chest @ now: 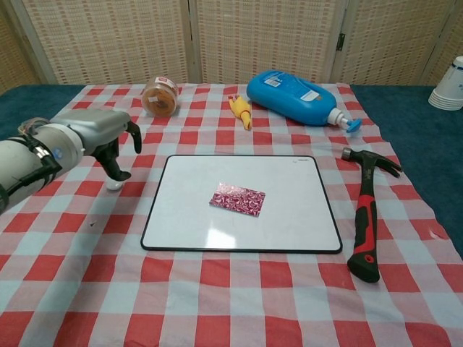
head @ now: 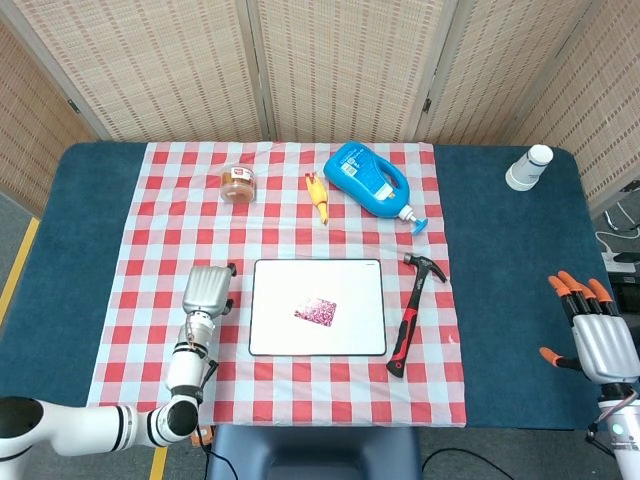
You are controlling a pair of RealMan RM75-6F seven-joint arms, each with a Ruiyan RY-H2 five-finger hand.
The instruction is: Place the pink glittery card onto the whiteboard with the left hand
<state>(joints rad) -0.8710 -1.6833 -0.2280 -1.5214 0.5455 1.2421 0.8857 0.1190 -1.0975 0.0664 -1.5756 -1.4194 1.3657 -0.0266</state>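
The pink glittery card (head: 317, 311) (chest: 237, 199) lies flat near the middle of the whiteboard (head: 270, 340) (chest: 289, 231), with nothing touching it. My left hand (head: 205, 290) (chest: 101, 135) hovers over the checked cloth just left of the board, pointing forward, fingers apart, holding nothing. One fingertip hangs above a small white disc (chest: 113, 185). My right hand (head: 592, 335) stays at the far right edge of the table, fingers spread and empty; the chest view does not show it.
A red-and-black hammer (head: 408, 314) (chest: 367, 217) lies right of the board. Behind it are a blue bottle (head: 370, 182) (chest: 296, 90), a yellow rubber chicken (head: 318, 197) (chest: 240, 110) and a small jar (head: 238, 185) (chest: 160, 96). Stacked white cups (head: 528, 167) stand back right.
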